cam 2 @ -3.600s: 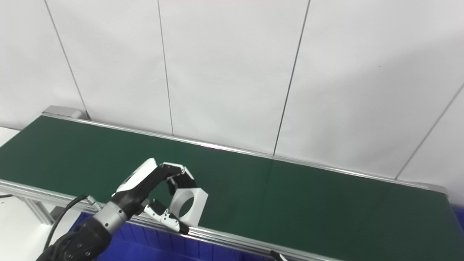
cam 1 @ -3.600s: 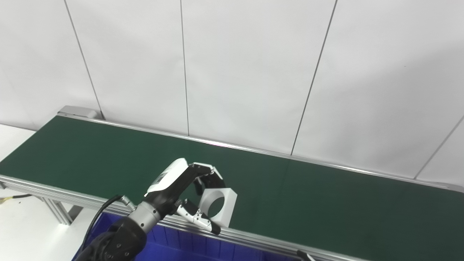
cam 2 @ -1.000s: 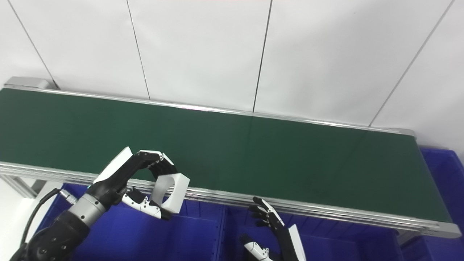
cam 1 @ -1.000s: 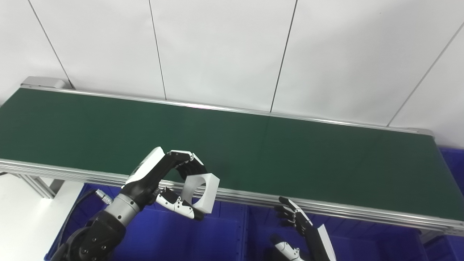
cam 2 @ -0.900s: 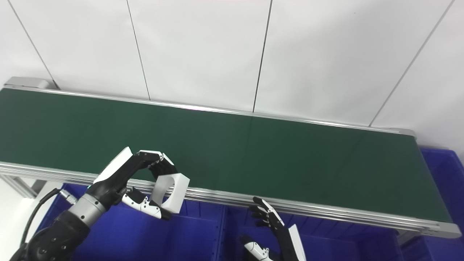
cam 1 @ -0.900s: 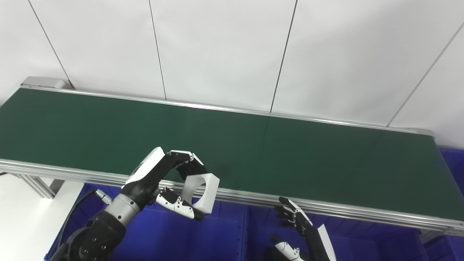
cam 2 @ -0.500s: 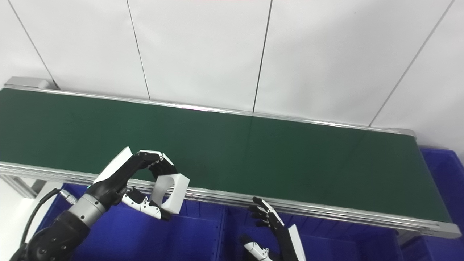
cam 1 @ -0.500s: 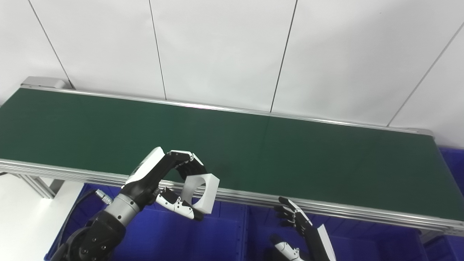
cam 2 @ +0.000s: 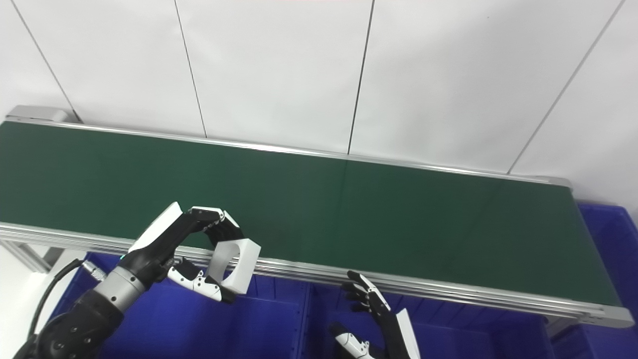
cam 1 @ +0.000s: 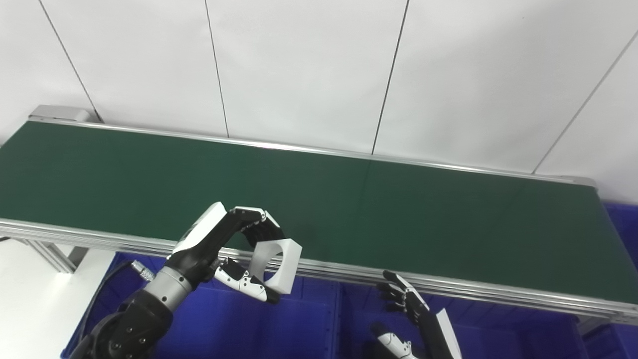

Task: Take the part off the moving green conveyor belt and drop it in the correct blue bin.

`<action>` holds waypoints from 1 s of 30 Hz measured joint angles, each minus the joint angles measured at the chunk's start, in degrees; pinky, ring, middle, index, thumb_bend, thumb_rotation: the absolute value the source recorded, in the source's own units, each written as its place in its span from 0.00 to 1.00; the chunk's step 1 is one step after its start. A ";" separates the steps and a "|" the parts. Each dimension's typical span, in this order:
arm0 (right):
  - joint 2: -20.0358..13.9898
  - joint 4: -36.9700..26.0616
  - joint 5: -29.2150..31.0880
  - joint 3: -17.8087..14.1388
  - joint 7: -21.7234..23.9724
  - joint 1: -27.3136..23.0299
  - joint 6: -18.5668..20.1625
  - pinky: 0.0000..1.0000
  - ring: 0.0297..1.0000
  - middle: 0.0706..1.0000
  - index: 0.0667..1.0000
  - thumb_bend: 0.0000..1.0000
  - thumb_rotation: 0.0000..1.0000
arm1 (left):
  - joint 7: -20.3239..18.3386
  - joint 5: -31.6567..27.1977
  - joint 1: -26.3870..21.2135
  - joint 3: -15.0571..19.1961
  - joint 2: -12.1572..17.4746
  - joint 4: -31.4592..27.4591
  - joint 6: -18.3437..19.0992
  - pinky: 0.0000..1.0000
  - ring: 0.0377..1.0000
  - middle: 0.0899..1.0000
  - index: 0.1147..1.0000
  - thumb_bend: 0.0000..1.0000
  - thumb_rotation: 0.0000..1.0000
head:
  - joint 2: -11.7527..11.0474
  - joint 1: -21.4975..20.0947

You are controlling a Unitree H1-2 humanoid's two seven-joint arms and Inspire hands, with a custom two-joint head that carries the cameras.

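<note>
Left hand (cam 1: 214,249) gripping white part (cam 1: 276,264), fingers closed round it (above blue bin (cam 1: 224,324)). Right hand (cam 1: 413,319) waiting low, fingers spread apart, holding nothing.

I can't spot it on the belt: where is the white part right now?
The white part is in the left hand, low and left of centre, over the belt's near rail and above a blue bin.
</note>
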 measured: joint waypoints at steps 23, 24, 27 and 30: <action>0.01 0.00 0.00 -0.02 0.00 0.01 0.00 0.68 0.75 0.77 0.86 0.62 0.59 | 0.00 0.00 0.00 0.00 0.00 0.00 0.00 0.48 0.46 0.47 0.38 0.50 0.00 | 0.00 0.00; 0.01 0.00 0.00 -0.02 0.00 0.01 0.00 0.68 0.75 0.77 0.86 0.62 0.59 | 0.00 0.00 0.00 0.00 0.00 0.00 0.00 0.48 0.46 0.47 0.38 0.50 0.00 | 0.00 0.00; 0.01 0.00 0.00 -0.02 0.00 0.01 0.00 0.68 0.75 0.77 0.86 0.62 0.59 | 0.00 0.00 0.00 0.00 0.00 0.00 0.00 0.48 0.46 0.47 0.38 0.50 0.00 | 0.00 0.00; 0.01 0.00 0.00 -0.02 0.00 0.01 0.00 0.68 0.75 0.77 0.86 0.62 0.59 | 0.00 0.00 0.00 0.00 0.00 0.00 -0.01 0.48 0.46 0.47 0.38 0.50 0.00 | 0.00 0.00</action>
